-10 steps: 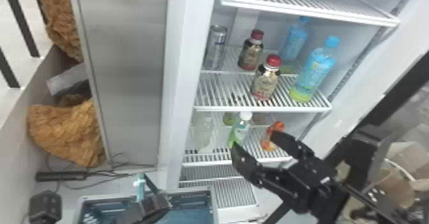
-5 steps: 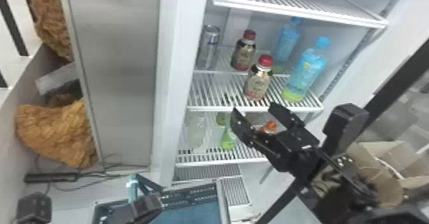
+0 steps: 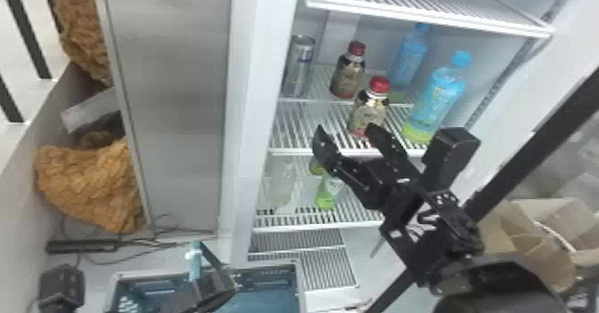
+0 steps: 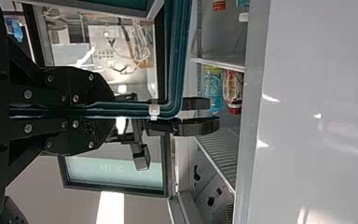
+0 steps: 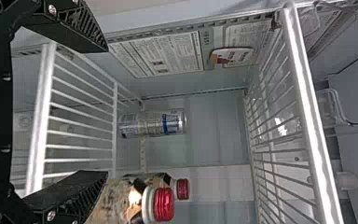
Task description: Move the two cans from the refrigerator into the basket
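One can stands up tall on the fridge shelf, ahead of the right gripper and to its left. That gripper is nearer, wide open and empty; it should go left of the red-topped bottle. The left gripper holds the basket by its blue handle.

Dark bars slant at upper left, rough brown material at left, black cables on pale floor at lower left, cardboard at lower right
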{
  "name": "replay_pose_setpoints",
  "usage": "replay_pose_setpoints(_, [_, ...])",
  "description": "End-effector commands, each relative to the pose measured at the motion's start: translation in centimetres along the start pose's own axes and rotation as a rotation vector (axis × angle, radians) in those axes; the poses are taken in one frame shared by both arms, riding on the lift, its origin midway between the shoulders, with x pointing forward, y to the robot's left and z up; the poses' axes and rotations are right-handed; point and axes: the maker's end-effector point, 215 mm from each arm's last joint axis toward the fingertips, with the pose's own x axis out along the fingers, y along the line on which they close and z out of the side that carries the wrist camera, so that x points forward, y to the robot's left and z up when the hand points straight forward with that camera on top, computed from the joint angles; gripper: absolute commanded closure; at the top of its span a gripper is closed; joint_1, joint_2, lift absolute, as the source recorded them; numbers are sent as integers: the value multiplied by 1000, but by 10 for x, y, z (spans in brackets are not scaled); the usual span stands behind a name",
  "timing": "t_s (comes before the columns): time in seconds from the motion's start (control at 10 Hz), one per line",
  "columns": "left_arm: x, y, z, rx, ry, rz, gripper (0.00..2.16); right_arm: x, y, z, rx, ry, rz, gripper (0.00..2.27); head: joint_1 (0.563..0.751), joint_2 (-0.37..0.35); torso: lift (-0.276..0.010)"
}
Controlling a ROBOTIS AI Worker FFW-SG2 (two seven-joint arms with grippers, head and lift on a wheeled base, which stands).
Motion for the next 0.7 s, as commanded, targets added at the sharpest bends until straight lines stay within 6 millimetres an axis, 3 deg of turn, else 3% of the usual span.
replay_pose_setpoints(0.0, [0,0,0,1,1,1,1191,16,4,1,4,-19,-4,108,695,-267,-31])
replay_pose_setpoints(0.6, [0,-1,0,2,4,0,1191,76,-2,4,9,-67,-53,108,695,-225,-31])
